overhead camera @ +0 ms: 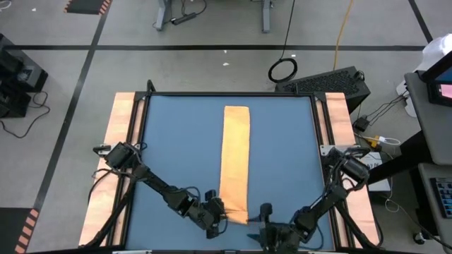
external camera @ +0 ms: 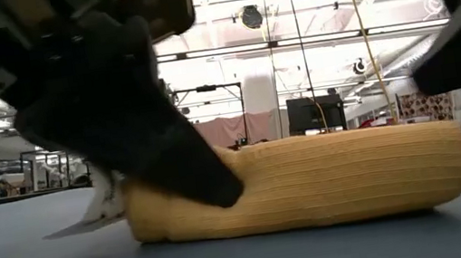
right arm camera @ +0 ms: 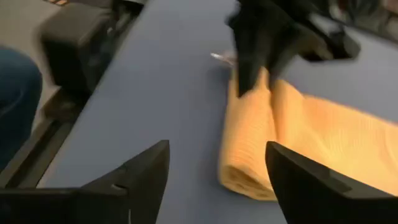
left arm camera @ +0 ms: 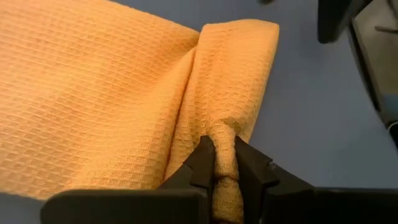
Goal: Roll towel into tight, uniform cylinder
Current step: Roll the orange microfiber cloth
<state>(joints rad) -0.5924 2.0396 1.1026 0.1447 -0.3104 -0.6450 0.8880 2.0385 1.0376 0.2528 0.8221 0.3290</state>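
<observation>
High view: one towel (overhead camera: 236,159) lies as a long strip down the middle of the blue bench (overhead camera: 176,141), its near end turned into a small roll. Soft, light waffle cloth, likely slack; best pinched at the roll's edge. Left gripper (left arm camera: 225,163) pinches that fold; right gripper (right arm camera: 214,165) hangs open beside it

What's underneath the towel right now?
Blue table mat shows all around the towel, so it lies on that. The left gripper's fingers pinch a fold at its rolled near end; whatever lies beneath the roll stays covered.
</observation>
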